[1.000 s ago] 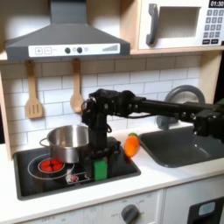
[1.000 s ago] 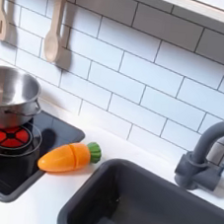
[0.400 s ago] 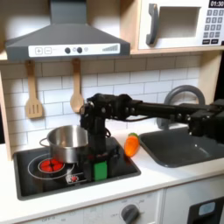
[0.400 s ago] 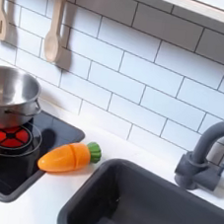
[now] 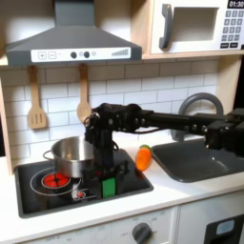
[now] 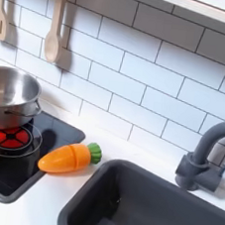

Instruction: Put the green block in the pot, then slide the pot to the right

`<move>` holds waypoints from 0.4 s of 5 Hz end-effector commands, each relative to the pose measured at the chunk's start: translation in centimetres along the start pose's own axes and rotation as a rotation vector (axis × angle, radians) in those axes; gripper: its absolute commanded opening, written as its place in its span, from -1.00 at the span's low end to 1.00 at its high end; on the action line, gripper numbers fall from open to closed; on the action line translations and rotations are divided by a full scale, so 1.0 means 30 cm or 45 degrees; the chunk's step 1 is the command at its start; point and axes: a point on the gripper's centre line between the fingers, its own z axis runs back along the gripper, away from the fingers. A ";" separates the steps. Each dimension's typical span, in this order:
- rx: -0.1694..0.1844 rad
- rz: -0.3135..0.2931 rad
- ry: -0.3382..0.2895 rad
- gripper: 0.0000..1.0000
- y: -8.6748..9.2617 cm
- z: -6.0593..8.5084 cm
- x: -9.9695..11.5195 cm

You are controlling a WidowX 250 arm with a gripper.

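A toy kitchen: a white tabletop [image 5: 172, 191] carries a black hob [image 5: 81, 186] toward the first exterior view's left and a dark grey sink basin [image 5: 195, 157] toward its right, with a grey tap [image 6: 204, 156] at the basin's back. White tiles cover the wall; a grey extractor hood [image 5: 71, 38] and a microwave [image 5: 195, 24] sit above, and two wooden utensils [image 5: 36, 100] hang on the tiles. The pot [image 5: 71, 154] stands upright on the rear of the hob, open mouth up, beside a red burner ring [image 6: 9, 139]. The green block [image 5: 109, 185] stands on the hob's front part, its long axis upright, just at the first exterior view's right of the pot and not inside it. An orange carrot toy [image 6: 67, 157] lies on the tabletop between hob and sink, leafy green end toward the second exterior view's right. The black arm reaches in from the first exterior view's right and bends down over the block; the hand [image 5: 105, 172] sits right above or around the block's top, and I cannot tell whether its fingers are spread or pressed on it.
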 end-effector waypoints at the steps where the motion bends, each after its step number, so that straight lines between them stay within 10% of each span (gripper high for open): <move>1: -0.008 -0.006 -0.013 -1.00 -0.017 0.003 -0.014; 2: -0.016 -0.002 -0.036 -1.00 -0.033 0.021 -0.029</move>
